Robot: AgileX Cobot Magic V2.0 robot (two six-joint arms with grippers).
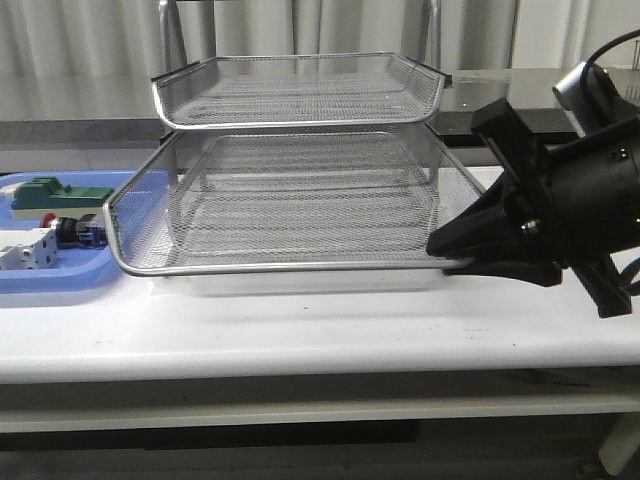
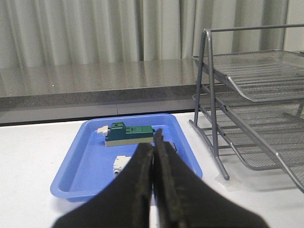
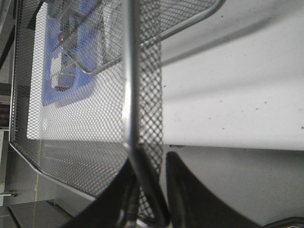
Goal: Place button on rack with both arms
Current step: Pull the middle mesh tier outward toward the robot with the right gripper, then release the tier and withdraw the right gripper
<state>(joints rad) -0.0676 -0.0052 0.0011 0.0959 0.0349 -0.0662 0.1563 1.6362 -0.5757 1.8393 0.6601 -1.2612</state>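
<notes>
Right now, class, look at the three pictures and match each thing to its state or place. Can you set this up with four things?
Things:
1. button
2. rack
3. left gripper
4. right gripper

States or places:
a. fingers pressed together, holding nothing
b. lying in the blue tray
c. fingers on either side of the rack's wire rim
d. standing on the white table, beside the blue tray

Pairs: 1-b, 2-d, 3-a, 4-c.

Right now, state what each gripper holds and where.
Right gripper pinches the rack at its lower tray's right wall. Left gripper is shut, holding nothing.
</notes>
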